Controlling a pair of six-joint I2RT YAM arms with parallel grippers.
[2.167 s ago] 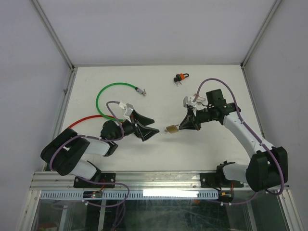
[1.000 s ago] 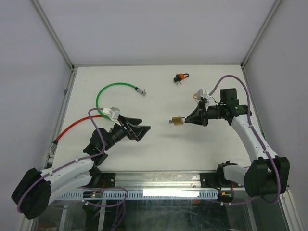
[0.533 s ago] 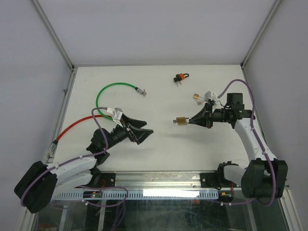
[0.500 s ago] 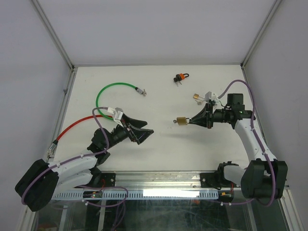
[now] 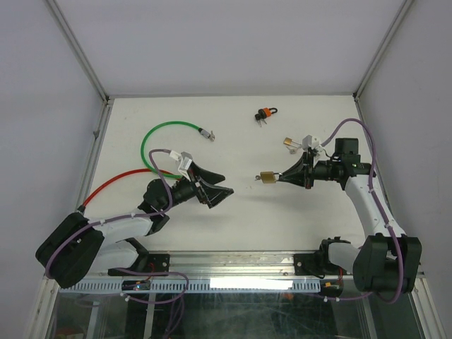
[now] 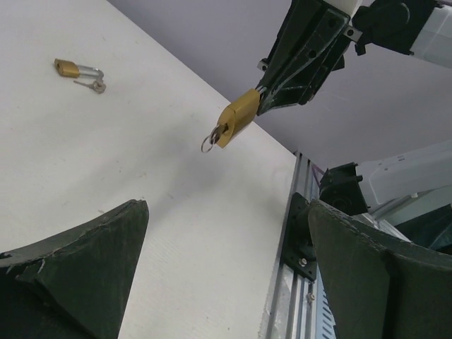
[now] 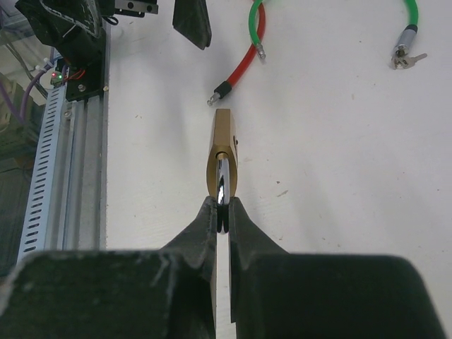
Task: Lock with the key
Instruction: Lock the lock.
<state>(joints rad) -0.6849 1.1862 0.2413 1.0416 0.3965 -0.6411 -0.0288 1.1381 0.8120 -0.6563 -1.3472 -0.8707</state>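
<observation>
Right claw (image 5: 277,177), pinched on the shackle of the small brass padlock (image 5: 267,176), has drawn it rightward, aloft over the white bench (image 5: 233,226), silver key (image 6: 210,143) in its base; left claw (image 5: 224,185), gaping wide, has swung back toward it, probably to turn that key.

The white desk (image 5: 282,226) is lit brightly and evenly from above, with no glare recorded. A faint, soft shadow is cast below the brass padlock (image 5: 267,177). In the left wrist view the near jaws are rendered dark and slightly blurred. In the right wrist view a bright highlight is carried on the shackle (image 7: 222,180), while the green cable (image 7: 412,13) seems somewhat softened.
</observation>
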